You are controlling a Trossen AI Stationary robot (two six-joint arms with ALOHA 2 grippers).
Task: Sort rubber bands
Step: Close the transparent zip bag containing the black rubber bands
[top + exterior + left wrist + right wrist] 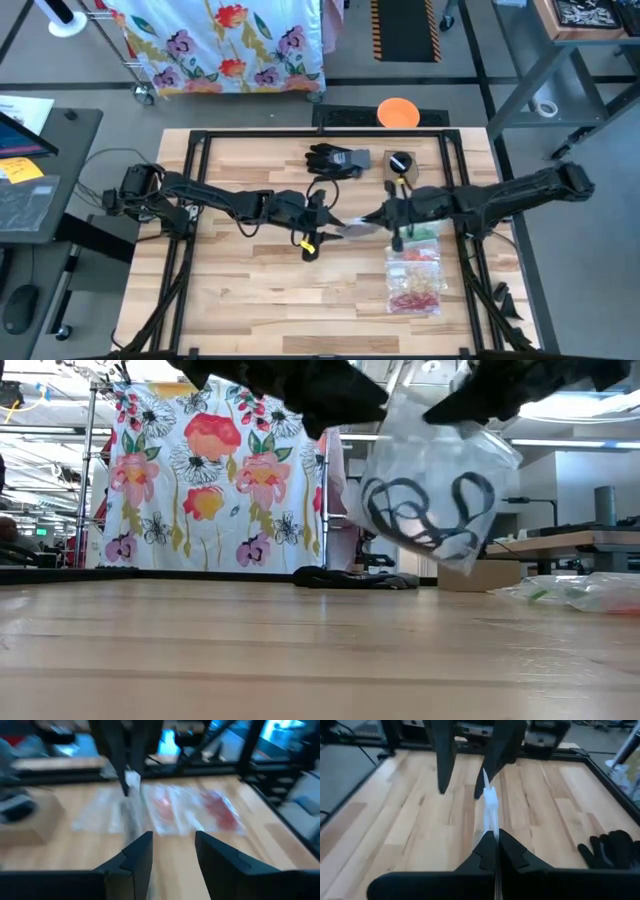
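Observation:
A clear plastic bag [430,500] with black rubber bands [415,510] inside hangs above the middle of the table. My right gripper [495,845] [385,215] comes in from the table's right and is shut on it. My left gripper [173,852] [322,215] faces it from the left, fingers open. In the right wrist view the bag's far end [487,790] stands close by one left finger [497,755]; whether they touch I cannot tell. More clear bags [415,270] with green, orange and red rubber bands lie flat on the table's right part. My right gripper pinches the bag's upper edge [493,822] between its two shut fingers. The fingers come nearly level from the table's right side, tipped slightly down. The bag hangs below the fingers, clear of the table top, with the black bands gathered in its lower part.
A black glove [338,160] lies at the far middle of the table. A small cardboard box with a black thing on it [400,165] stands to its right. An orange disc [398,112] sits past the far edge. Bare wood spreads over the table's near left.

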